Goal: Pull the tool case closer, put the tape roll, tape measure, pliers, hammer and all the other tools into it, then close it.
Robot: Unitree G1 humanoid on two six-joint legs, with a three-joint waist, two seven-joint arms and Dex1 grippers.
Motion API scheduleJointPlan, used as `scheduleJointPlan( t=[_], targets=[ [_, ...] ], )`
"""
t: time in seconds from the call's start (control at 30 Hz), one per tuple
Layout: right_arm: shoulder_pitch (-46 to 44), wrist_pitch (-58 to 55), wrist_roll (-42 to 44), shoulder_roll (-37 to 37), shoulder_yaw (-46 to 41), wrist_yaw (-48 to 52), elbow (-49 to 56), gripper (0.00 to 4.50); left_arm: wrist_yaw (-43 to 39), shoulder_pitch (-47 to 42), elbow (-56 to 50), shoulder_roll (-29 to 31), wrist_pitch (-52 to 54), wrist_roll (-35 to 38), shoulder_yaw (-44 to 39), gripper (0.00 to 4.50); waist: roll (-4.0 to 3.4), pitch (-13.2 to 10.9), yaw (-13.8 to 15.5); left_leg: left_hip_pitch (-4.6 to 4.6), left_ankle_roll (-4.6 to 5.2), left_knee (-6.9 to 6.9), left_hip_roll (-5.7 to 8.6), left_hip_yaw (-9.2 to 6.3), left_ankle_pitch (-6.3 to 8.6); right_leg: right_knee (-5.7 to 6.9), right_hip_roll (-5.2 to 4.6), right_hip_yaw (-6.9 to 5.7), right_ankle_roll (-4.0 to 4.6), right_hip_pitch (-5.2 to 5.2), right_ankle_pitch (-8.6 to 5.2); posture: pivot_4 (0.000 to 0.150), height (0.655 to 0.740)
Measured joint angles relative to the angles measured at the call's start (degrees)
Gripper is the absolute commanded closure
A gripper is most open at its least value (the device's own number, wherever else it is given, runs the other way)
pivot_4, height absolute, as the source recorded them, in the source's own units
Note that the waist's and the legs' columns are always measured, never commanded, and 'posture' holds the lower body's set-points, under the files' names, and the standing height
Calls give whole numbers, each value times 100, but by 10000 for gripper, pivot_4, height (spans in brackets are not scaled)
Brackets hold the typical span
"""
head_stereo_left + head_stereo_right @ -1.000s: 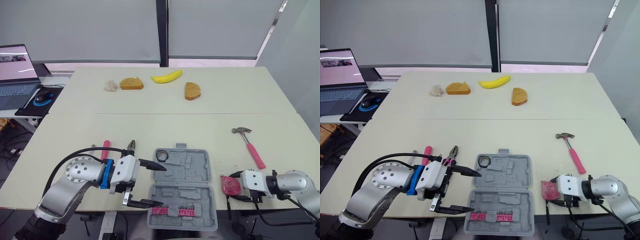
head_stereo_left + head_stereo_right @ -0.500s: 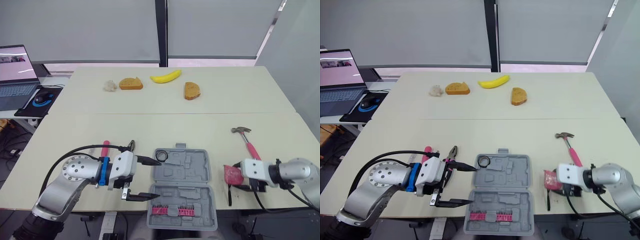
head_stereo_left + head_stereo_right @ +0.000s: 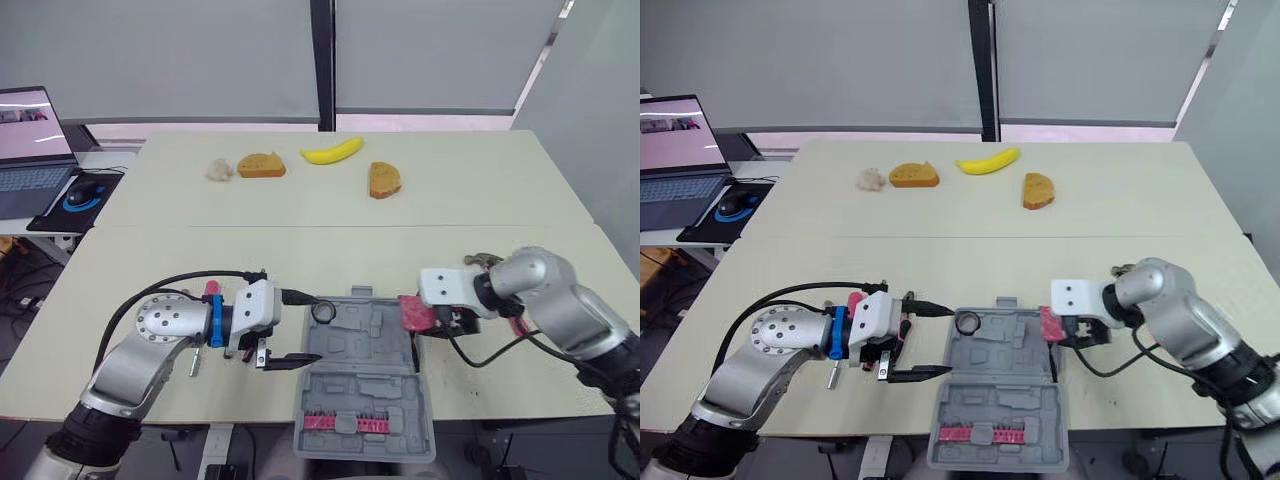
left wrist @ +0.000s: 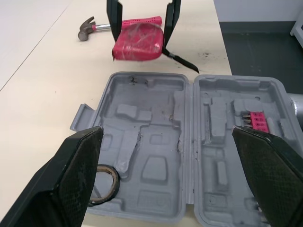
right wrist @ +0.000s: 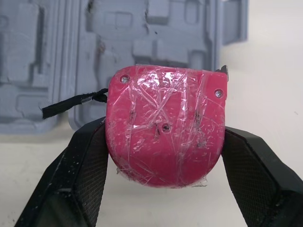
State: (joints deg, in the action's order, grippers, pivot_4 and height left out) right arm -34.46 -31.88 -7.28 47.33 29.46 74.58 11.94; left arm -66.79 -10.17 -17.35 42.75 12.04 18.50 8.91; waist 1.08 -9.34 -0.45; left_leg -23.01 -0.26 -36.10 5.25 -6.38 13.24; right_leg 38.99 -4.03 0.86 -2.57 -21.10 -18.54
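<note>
Between fingers, glossy rounded tape measure

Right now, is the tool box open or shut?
Open: the tool case lies spread flat, both grey halves showing, the tape roll in one corner.

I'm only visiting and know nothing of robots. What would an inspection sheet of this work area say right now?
Surface: pale table.
Job's things: case open flat, tape roll inside; tape measure at the case's right edge; hammer on the table beyond; pink handle by left arm, mostly hidden.
Clutter: banana, bread piece, second bread piece, white lump, far side.
Grippers: left tool open beside the case; right tool shut on tape measure.
Cables: left cable loops over arm; right cable hangs below arm.
Surroundings: laptop, mouse, blinds.
</note>
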Motion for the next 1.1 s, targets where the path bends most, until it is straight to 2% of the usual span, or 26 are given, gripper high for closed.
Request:
scheduleJointPlan(
  t=[0.3, 0.53, 1.1],
  targets=[
    [-672, 125, -502, -536, 655, 109, -911, 12866, 118, -15, 17, -148, -27, -241, 92, 0, 0, 0, -1, 0, -2, -1, 0, -2, -1, 6, 0, -1, 1, -8, 0, 1500, 7400],
    [-682, 160, -748, -845, 832, 36, -1171, 12866, 221, 2, 169, -248, -135, -341, 92, 0, -1, 0, -7, 0, -4, -1, 0, -2, -2, 10, 0, 0, 1, -16, 1, 1500, 7400],
    [-694, 253, -1004, -969, 839, 35, -1523, 12866, 210, 186, 196, -370, -370, -395, 209, 0, -1, 0, -11, 1, -5, -1, 1, -2, -3, 11, 1, 0, 2, -21, 3, 1500, 7400]
  ],
)
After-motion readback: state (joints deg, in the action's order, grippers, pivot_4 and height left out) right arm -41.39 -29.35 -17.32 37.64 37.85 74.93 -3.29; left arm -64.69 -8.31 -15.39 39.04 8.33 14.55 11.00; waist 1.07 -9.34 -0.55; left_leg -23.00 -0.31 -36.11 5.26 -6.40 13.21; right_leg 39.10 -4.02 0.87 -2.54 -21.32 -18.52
